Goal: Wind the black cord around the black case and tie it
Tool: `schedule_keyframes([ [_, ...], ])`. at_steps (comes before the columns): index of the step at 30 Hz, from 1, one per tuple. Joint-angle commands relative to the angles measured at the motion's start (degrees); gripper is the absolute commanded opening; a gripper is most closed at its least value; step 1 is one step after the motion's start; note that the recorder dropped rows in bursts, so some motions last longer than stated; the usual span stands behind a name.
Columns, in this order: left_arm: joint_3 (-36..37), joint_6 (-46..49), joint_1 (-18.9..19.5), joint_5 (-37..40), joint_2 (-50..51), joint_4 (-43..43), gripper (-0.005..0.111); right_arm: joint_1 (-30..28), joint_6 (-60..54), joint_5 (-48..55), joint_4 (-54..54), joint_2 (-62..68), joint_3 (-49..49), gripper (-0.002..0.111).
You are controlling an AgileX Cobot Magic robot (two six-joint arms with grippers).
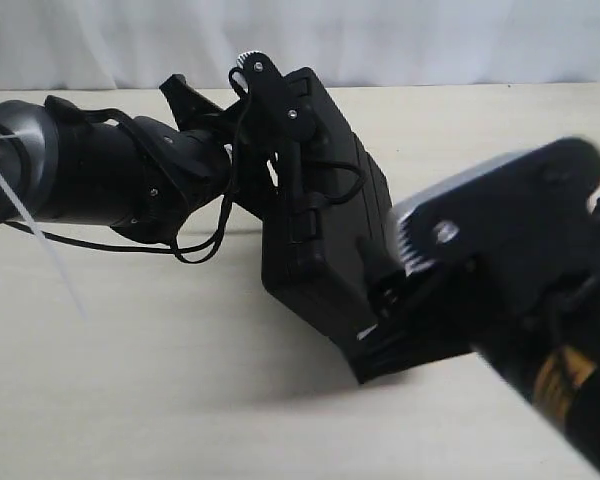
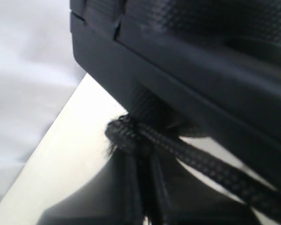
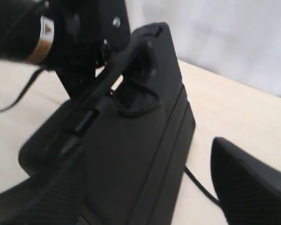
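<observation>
It looks like a robot lab test bench: a pale cream flat tabletop (image 1: 180, 380), a plain white draped cloth backdrop (image 1: 430, 40) behind its far edge, a black cylindrical left robot arm (image 1: 90, 170) and a matching right robot arm (image 1: 580, 420).

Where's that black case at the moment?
In the exterior view the black case stands mid-picture, tilted over the pale table, between the left arm at its upper end and the right arm in the air short of it.

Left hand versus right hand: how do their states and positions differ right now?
Left hand is shut; right hand is open. Left hand sits at the handle end of the black case, near the black cord; right hand is in the air short of the case. Only the left is at the case.
</observation>
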Motion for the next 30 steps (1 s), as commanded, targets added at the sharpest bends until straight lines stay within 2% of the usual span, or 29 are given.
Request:
schedule_keyframes([
  [1,-0.43,-0.76,-0.25,0.1,-0.24,0.12,0.0,-16.06,-0.95,-22.8,1.62,-11.68,-0.04,0.065],
  [2,-0.43,-0.76,-0.25,0.1,-0.24,0.12,0.0,-23.44,-2.79,-32.24,4.51,-14.04,-0.04,0.065],
  [3,-0.43,-0.76,-0.25,0.1,-0.24,0.12,0.0,-27.47,-5.21,-36.68,7.14,-14.42,-0.04,0.065],
  [5,-0.43,-0.76,-0.25,0.1,-0.24,0.12,0.0,-39.0,-20.38,-47.97,22.88,-13.46,-0.04,0.061],
  [7,-0.43,-0.76,-0.25,0.1,-0.24,0.12,0.0,-44.27,-30.9,-50.77,35.26,-11.68,-0.04,0.055],
  [9,-0.43,-0.76,-0.25,-0.02,-0.24,0.12,0.0,-48.0,-46.96,-49.44,49.43,-8.39,-1.36,0.046],
  [11,-0.43,-0.76,-0.25,-0.02,-0.24,0.12,0.0,-49.1,-65.95,-44.4,66.92,-3.43,-5.0,0.036],
  [12,-0.43,-0.76,-0.25,-0.02,-0.24,0.12,0.0,-49.1,-73.7,-41.46,73.81,-0.5,-7.84,0.034],
  [15,-0.43,-0.76,-0.25,-0.02,-0.24,0.12,0.0,-49.1,-82.71,-36.34,82.59,4.55,-12.98,0.034],
  [22,-0.43,-0.76,-0.25,-0.01,-0.24,0.12,0.0,-49.1,-84.35,-27.51,86.28,14.2,-22.4,0.034],
  [30,-0.43,-0.76,-0.25,-0.96,-0.24,0.12,0.0,-49.1,-84.23,-29.05,90.53,17.05,-23.14,0.034],
])
